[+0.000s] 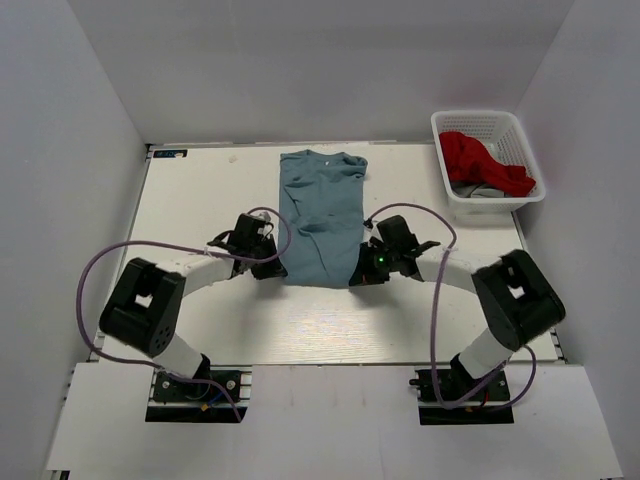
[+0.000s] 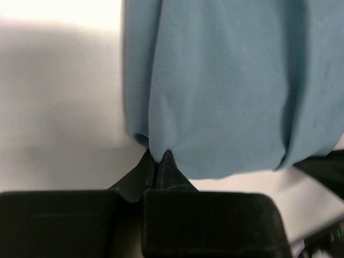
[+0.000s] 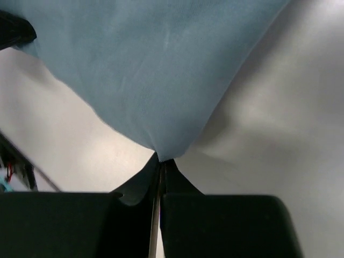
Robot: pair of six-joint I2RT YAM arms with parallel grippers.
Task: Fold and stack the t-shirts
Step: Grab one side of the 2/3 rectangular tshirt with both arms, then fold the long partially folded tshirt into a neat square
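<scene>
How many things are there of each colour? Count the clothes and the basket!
blue shirt: 1
red cloth: 1
grey cloth: 1
white basket: 1
Total: 4

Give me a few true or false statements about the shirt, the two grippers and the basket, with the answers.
1. The left gripper is shut on a bottom corner of the shirt. True.
2. The right gripper hangs open above the table. False: it is shut on the shirt's other bottom corner.
3. The basket holds a red cloth. True.
4. The shirt lies inside the basket. False: it lies on the table, between the two arms.
5. The shirt's collar points toward the arm bases. False: the collar is at the far end.
</scene>
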